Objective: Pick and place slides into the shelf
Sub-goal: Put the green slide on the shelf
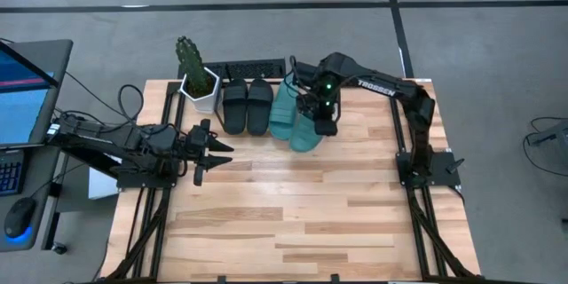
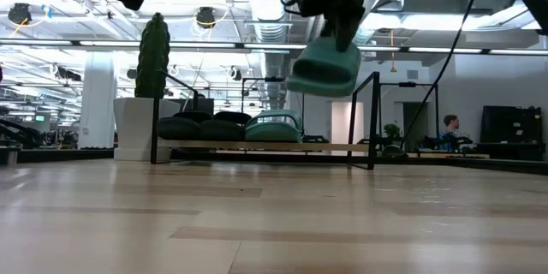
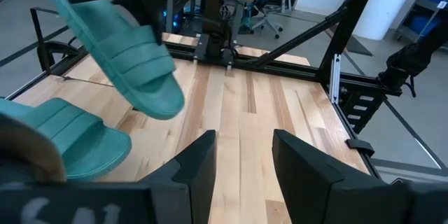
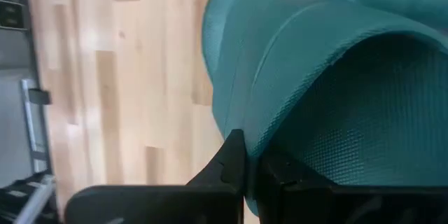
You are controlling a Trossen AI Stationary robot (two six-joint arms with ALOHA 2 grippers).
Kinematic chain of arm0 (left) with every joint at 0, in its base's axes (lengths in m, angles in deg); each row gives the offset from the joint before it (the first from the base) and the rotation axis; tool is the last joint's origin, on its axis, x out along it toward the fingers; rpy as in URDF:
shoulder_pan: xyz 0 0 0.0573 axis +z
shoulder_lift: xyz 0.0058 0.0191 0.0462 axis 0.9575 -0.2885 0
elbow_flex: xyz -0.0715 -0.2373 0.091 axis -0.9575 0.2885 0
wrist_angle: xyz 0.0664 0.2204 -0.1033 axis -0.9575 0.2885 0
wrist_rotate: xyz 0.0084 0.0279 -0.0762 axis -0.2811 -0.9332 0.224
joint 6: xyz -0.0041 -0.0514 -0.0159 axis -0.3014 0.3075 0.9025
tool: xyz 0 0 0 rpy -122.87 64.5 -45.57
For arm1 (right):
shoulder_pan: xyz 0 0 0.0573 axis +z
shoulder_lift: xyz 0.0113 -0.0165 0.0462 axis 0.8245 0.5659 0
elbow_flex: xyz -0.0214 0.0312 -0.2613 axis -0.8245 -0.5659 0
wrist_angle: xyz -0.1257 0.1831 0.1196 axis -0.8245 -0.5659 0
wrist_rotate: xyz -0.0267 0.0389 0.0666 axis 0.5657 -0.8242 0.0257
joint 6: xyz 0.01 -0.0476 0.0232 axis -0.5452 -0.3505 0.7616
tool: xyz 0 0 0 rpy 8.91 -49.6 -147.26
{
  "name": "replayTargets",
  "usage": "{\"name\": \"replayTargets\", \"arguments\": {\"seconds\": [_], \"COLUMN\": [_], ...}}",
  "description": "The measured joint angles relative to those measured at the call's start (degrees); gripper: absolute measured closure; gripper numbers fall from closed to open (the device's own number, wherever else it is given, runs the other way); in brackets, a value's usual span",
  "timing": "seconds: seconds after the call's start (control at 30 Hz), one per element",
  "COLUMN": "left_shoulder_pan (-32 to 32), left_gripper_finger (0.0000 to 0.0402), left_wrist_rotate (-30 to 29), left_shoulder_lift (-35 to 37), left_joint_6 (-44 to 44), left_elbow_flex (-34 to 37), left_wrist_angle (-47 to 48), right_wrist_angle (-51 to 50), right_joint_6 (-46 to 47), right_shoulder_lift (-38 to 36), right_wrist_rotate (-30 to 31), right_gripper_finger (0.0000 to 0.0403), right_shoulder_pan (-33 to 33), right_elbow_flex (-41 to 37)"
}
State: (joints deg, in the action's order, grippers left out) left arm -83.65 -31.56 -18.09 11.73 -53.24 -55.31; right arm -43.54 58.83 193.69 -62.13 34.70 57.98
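My right gripper (image 1: 321, 117) is shut on a teal slide (image 1: 306, 133), which hangs in the air just in front of the shelf (image 2: 372, 111); the low view shows this slide (image 2: 325, 68) well above the table. Two black slides (image 1: 247, 105) and the other teal slide (image 1: 282, 111) lie side by side on their soles on the shelf's wood base. My left gripper (image 1: 213, 151) waits open over the table's left part; its open fingers (image 3: 241, 168) point right, across the bare table in front of the slides. My right gripper (image 4: 252, 161) pinches the teal slide's wide strap at its edge (image 4: 241, 122), one finger (image 4: 234, 157) on the outside, the other (image 4: 280, 171) under the strap's arch. It comes from above. The slide (image 2: 325, 68) hangs tilted below the fingers, lifted clear of table and shelf.
A cactus in a white pot (image 1: 197, 80) stands at the shelf's left end. Black arm-mount frames (image 1: 413, 155) run along both sides of the table. The wood tabletop (image 1: 302, 213) stretches from the shelf to the near edge. A laptop (image 1: 22, 89) sits off the table's left.
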Motion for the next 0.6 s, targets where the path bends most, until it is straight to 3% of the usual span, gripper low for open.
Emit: {"name": "replayTargets", "arguments": {"seconds": [0.6], "left_shoulder_pan": [-0.02], "left_gripper_finger": [0.0273], "left_wrist_rotate": [0.00], "left_shoulder_lift": [0.00], "left_joint_6": [4.13], "left_elbow_flex": [0.02], "left_wrist_angle": [-0.06], "right_wrist_angle": [-0.03], "right_joint_6": [-8.58], "right_shoulder_lift": [-0.03], "right_wrist_rotate": [4.68], "right_gripper_finger": [0.0402], "right_shoulder_pan": [-6.65], "right_elbow_flex": [0.00]}}
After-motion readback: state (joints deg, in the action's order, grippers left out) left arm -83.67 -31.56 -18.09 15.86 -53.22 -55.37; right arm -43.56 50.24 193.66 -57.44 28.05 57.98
